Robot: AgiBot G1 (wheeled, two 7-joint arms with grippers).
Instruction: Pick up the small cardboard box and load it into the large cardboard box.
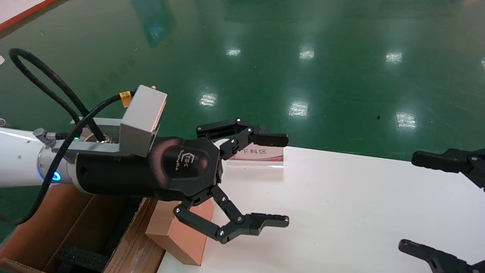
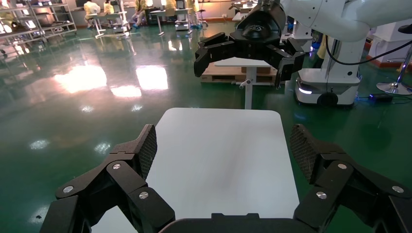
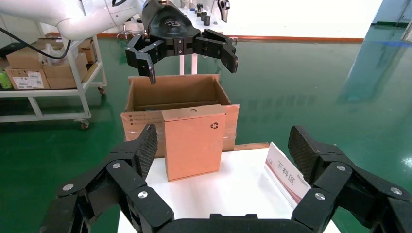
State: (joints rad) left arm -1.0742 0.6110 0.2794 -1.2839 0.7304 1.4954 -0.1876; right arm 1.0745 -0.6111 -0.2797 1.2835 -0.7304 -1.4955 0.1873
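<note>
The small cardboard box stands upright on its edge at the left end of the white table. Its broad face with the recycling symbol shows in the right wrist view. The large cardboard box stands open just beyond the table's left end, with black foam inside; it also shows in the right wrist view. My left gripper is open and empty, held above the small box and pointing right. My right gripper is open and empty over the table's right end, facing the small box.
A white and red sign stands at the table's far edge near the small box. Green floor surrounds the table. A white cart with cartons stands beyond the large box.
</note>
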